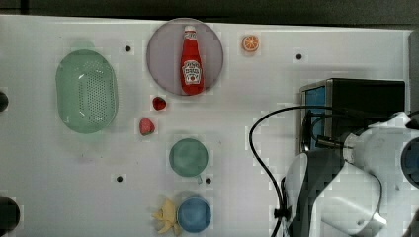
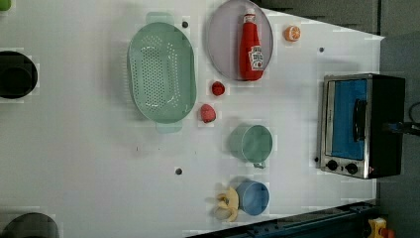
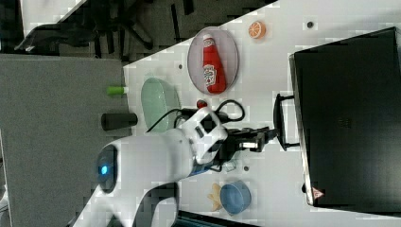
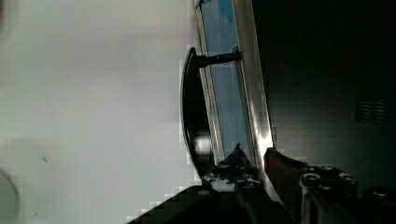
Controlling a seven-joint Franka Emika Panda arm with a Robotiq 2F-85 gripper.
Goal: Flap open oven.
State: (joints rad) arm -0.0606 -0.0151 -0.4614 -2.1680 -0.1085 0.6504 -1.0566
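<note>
Oven (image 2: 364, 124) sits at 3 o'clock on the tabletop (image 1: 74, 163) in the left view, door shut, glass facing the mugs. Claw (image 3: 265, 137) hangs just in front of the door, near the bar handle (image 3: 280, 122); wrist view shows the fingertips (image 4: 238, 156) beside the handle's end, at the frame edge, with a narrow gap between them, gripping nothing.

Handling, my guess: metal box, heavy and stiff, won't slide much on a light pull. Glass door is fragile, avoid pressing it. Handle is rigid, smooth, maybe slippery; it stands off the glass on posts. Best hold is mid-bar, hooking or pinching, then pull out and down about the hinge.
</note>
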